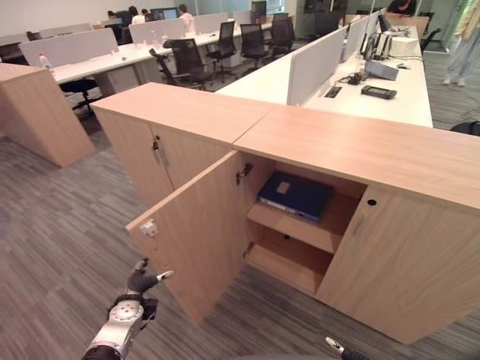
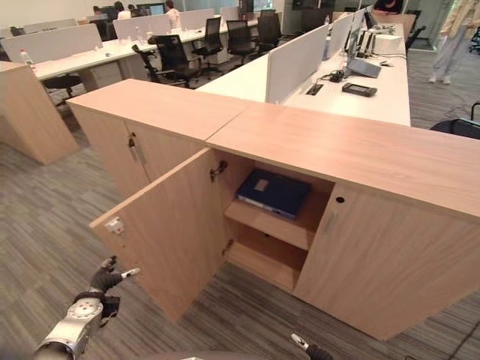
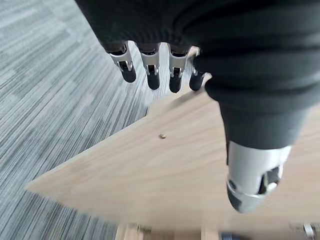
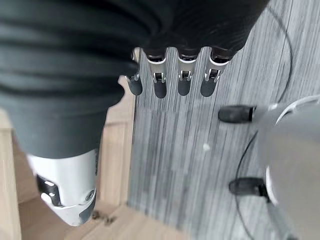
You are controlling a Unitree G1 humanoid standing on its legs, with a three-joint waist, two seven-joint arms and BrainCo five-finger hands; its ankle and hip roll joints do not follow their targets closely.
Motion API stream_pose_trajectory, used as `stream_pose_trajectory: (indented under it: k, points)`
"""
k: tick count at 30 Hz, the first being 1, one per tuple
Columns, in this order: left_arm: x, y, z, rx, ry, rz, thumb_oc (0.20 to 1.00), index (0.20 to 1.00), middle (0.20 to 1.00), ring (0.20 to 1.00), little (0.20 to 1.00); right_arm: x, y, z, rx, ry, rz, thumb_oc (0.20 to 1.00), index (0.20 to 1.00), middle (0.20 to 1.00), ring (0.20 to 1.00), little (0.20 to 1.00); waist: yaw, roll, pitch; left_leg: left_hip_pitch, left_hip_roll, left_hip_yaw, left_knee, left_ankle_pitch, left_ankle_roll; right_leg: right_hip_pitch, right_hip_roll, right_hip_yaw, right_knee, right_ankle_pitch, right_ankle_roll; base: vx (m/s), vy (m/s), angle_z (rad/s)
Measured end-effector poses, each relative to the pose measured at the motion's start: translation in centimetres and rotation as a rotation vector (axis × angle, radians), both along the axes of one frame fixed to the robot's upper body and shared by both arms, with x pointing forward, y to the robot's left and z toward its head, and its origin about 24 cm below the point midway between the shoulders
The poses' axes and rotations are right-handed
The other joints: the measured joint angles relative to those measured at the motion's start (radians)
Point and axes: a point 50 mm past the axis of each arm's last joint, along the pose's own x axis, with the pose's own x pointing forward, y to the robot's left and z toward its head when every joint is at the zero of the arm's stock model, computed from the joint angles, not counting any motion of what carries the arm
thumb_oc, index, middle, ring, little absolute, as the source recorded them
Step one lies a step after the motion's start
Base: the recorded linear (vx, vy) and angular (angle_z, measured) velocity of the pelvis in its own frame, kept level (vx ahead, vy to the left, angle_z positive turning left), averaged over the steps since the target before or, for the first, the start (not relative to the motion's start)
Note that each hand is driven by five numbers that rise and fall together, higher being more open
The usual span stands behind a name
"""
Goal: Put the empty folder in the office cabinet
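A dark blue folder [image 1: 295, 196] lies flat on the upper shelf inside the wooden office cabinet [image 1: 352, 142], whose left door [image 1: 199, 232] stands swung wide open. My left hand [image 1: 133, 294] hangs low over the carpet just by that door's free edge, fingers relaxed and holding nothing. In the left wrist view its fingers [image 3: 152, 70] point past the edge of the door [image 3: 165, 170]. My right hand [image 1: 335, 346] shows at the bottom edge in front of the cabinet. In its wrist view its fingers [image 4: 182, 75] are straight above the floor, with nothing in them.
The cabinet's right door [image 1: 405, 262] is closed. A second cabinet [image 1: 142, 150] with closed doors joins on the left. Behind stand white desks with partitions [image 1: 315, 64] and black office chairs [image 1: 187, 60]. A person [image 1: 465, 45] walks at the far right. Grey carpet lies in front.
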Motion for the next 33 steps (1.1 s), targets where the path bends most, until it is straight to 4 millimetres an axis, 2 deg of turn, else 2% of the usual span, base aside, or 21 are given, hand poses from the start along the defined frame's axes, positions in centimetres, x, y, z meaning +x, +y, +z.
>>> stream_pose_trajectory:
  k: [2,4,5,7,9,10,11,14,17,21,26,27,30,33]
  points:
    - [0.2,-1.2,0.1,-0.033,0.006,-0.092,1.0,1.0,1.0,1.0,1.0,0.4,0.0,0.1,0.001,-0.012,-0.01,1.0,1.0,1.0,1.0,1.0,0.0,-0.003,0.007,-0.018,-0.004,-0.001,0.001,0.002,-0.004,-0.014,-0.004,0.005,0.006,0.0,0.001,-0.01,-0.002,0.3]
    - [-0.6,-2.8,0.2,-0.066,0.037,-0.244,1.0,1.0,1.0,1.0,1.0,0.5,0.0,0.1,-0.007,-0.009,-0.014,1.0,1.0,1.0,1.0,1.0,0.003,-0.006,0.015,-0.022,-0.013,-0.005,0.002,0.002,-0.004,-0.014,-0.011,0.006,0.006,0.0,0.002,-0.01,-0.004,0.19]
    - [-0.8,-4.2,0.1,-0.11,0.056,-0.354,1.0,1.0,1.0,1.0,1.0,0.6,0.0,0.1,-0.009,-0.015,-0.013,1.0,1.0,1.0,1.0,1.0,0.001,-0.008,0.017,-0.022,-0.015,-0.005,0.002,0.002,-0.004,-0.015,-0.012,0.013,0.006,-0.002,0.004,-0.01,0.002,-0.05]
    - [-0.8,-9.1,1.2,-0.242,0.017,-0.589,1.0,1.0,1.0,1.0,1.0,1.0,0.5,0.1,0.002,-0.03,-0.01,1.0,1.0,1.0,1.0,1.0,-0.01,-0.016,0.021,-0.036,-0.017,-0.003,-0.007,0.002,-0.004,-0.028,-0.011,0.023,-0.008,-0.001,0.012,0.0,-0.002,-0.31]
    - [-0.2,-12.8,2.2,-0.348,-0.05,-0.688,1.0,1.0,1.0,1.0,1.0,1.7,1.0,0.1,0.015,-0.041,-0.009,1.0,1.0,1.0,1.0,1.0,-0.01,-0.013,0.036,-0.05,-0.008,0.002,-0.009,0.0,-0.002,-0.042,-0.009,0.019,0.012,0.011,0.028,0.01,-0.005,-0.46]
    - [0.4,-15.4,3.6,-0.422,-0.12,-0.757,1.0,1.0,1.0,1.0,1.0,1.7,1.7,-0.1,0.035,-0.033,-0.025,1.0,1.0,1.0,1.0,1.0,-0.035,-0.039,0.049,-0.049,-0.004,0.003,-0.008,0.001,-0.002,-0.068,-0.012,0.012,0.078,0.001,0.022,0.01,-0.001,-0.35]
    - [0.6,-16.0,4.1,-0.437,-0.146,-0.782,1.0,1.0,1.0,1.0,1.0,1.5,1.9,-0.2,0.04,-0.026,-0.028,1.0,1.0,1.0,1.0,1.0,-0.046,-0.054,0.046,-0.047,-0.005,0.004,-0.008,0.001,-0.002,-0.068,-0.011,0.016,0.076,-0.001,0.019,0.01,-0.001,-0.27]
    - [1.7,-15.8,5.2,-0.427,-0.198,-0.801,1.0,1.0,1.0,1.0,1.0,1.4,1.4,-0.1,0.028,-0.026,-0.046,1.0,1.0,1.0,1.0,1.0,-0.076,-0.046,0.038,-0.043,0.012,-0.01,-0.008,0.001,-0.002,-0.04,0.014,0.014,0.016,0.006,0.027,0.0,0.002,-0.2]
    - [2.0,-15.6,5.4,-0.41,-0.202,-0.812,1.0,1.0,1.0,1.0,1.0,0.9,1.0,-0.1,0.015,-0.012,-0.052,1.0,1.0,1.0,1.0,1.0,-0.087,-0.015,0.039,-0.022,0.017,-0.021,-0.008,0.008,0.006,-0.022,0.025,0.013,-0.008,0.02,0.01,0.01,0.012,0.01]
    - [2.1,-15.9,5.5,-0.373,-0.206,-0.859,1.0,1.0,1.0,1.0,1.0,0.0,0.8,-0.2,0.009,0.005,-0.055,1.0,1.0,1.0,1.0,1.0,-0.088,0.02,0.024,0.008,0.024,-0.032,-0.006,0.019,0.022,0.01,0.036,0.007,-0.008,0.002,-0.009,0.0,0.001,-0.01]
    - [3.1,-16.8,6.8,-0.354,-0.267,-0.902,1.0,1.0,1.0,1.0,1.0,-0.7,1.3,-0.5,0.019,0.027,-0.032,1.0,1.0,1.0,1.0,1.0,-0.101,0.016,0.026,0.022,0.026,-0.032,0.002,0.015,0.022,0.025,0.039,0.002,-0.008,-0.002,-0.012,0.0,0.003,0.02]
    - [3.5,-17.0,7.2,-0.35,-0.282,-0.911,1.0,1.0,1.0,1.0,1.0,-0.7,1.4,-0.5,0.02,0.027,-0.029,1.0,1.0,1.0,1.0,1.0,-0.115,0.014,0.027,0.023,0.026,-0.031,0.002,0.014,0.022,0.025,0.039,0.002,-0.008,-0.003,-0.011,0.0,0.0,0.0]
    - [4.1,-17.5,8.5,-0.34,-0.324,-0.966,1.0,1.0,1.0,1.0,1.0,-0.8,1.4,-0.5,0.025,0.028,-0.026,1.0,1.0,1.0,1.0,1.0,-0.121,0.001,0.033,0.024,0.026,-0.029,0.001,0.013,0.022,0.025,0.039,0.004,-0.008,-0.004,-0.01,0.0,0.011,-0.02]
    - [3.7,-17.7,9.7,-0.338,-0.347,-1.054,1.0,1.0,1.0,1.0,1.0,-1.0,1.3,-0.5,0.025,0.035,-0.028,1.0,1.0,1.0,1.0,1.0,-0.122,0.001,0.033,0.026,0.026,-0.025,-0.008,0.008,0.02,0.025,0.037,0.01,-0.008,-0.008,-0.005,0.01,0.013,-0.07]
